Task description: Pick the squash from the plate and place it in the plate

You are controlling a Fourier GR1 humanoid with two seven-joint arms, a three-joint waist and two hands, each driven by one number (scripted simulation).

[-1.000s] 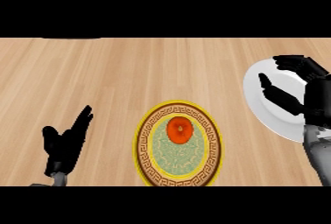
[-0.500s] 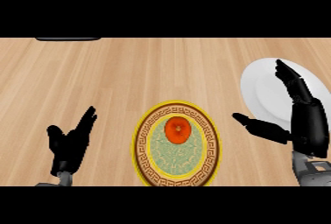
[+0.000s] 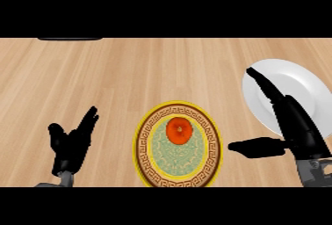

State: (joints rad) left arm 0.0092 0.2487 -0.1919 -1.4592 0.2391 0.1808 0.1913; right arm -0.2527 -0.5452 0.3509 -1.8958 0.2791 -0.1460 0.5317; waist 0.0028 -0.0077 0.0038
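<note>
At the lower left, the left hand [image 3: 73, 145] stands open on the wooden counter [image 3: 130, 74], fingers straight and pointing up, thumb set apart on its left side, holding nothing. It is resting near the view's lower edge.

To the right of that hand, apart from it, lies a patterned plate [image 3: 144, 151] with a yellow rim, a brown key-pattern band and a pale green middle. The squash [image 3: 179, 131], orange-red and rounded, sits on the upper part of this plate's middle. It lies between the two hands, nearer the right hand's thumb than the left hand's fingers, and neither hand touches it.

Further right, the right hand [image 3: 295, 123] is wide open and empty. Its fingers [image 3: 262, 83] stretch straight up and to the left, while its thumb [image 3: 253, 147] points left toward the patterned plate's rim, stopping just beside it.

Behind the right hand's fingers lies a plain white plate [image 3: 295, 79], partly covered by them.
</note>
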